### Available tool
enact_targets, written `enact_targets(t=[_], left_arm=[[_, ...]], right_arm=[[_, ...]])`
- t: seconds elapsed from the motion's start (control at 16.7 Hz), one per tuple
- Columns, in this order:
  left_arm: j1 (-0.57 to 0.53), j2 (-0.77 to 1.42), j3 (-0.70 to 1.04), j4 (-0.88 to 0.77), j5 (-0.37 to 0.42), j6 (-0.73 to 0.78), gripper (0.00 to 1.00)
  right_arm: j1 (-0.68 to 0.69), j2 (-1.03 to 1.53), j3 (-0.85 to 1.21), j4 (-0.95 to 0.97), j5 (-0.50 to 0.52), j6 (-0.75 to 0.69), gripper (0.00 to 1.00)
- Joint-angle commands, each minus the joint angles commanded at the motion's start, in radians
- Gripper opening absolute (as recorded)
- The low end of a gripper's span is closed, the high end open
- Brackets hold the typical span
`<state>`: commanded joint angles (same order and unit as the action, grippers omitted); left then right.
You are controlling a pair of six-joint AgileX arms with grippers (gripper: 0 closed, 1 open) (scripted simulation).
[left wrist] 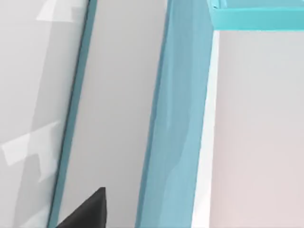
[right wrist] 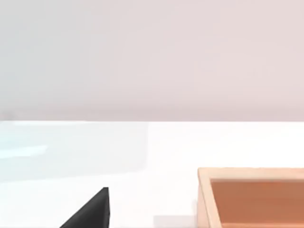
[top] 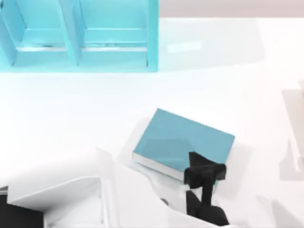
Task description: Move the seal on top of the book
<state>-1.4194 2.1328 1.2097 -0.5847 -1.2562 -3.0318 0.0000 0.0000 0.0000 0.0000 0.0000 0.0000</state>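
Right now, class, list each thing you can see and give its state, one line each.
book: closed, lying flat on the table, cover up, set askew.
shelf unit: standing at the table's far left, open-fronted.
wooden box: open-topped, resting on the table.
left tool: over the book's near right corner.
right tool: parked, facing across the table beside the wooden box.
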Motion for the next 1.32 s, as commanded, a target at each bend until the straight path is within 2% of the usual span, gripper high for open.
enact_targets(t=[0.3, 0.54, 1.02, 1.14, 1.32], left_arm=[[-0.108, 0.011, 0.064, -0.422, -0.015, -0.369, 1.00], [-0.156, 0.010, 0.091, -0.587, -0.018, -0.526, 1.00], [-0.151, 0.005, 0.090, -0.602, -0.013, -0.534, 1.00], [-0.119, -0.022, 0.080, -0.584, 0.014, -0.489, 1.00], [-0.023, -0.115, 0.044, -0.526, 0.097, -0.338, 1.00]], right_arm=[[0.000, 0.000, 0.000, 0.000, 0.000, 0.000, 1.00], [0.000, 0.000, 0.000, 0.000, 0.000, 0.000, 1.00], [0.000, 0.000, 0.000, 0.000, 0.000, 0.000, 1.00], [0.000, 0.000, 0.000, 0.000, 0.000, 0.000, 1.00], [0.000, 0.000, 0.000, 0.000, 0.000, 0.000, 1.00]])
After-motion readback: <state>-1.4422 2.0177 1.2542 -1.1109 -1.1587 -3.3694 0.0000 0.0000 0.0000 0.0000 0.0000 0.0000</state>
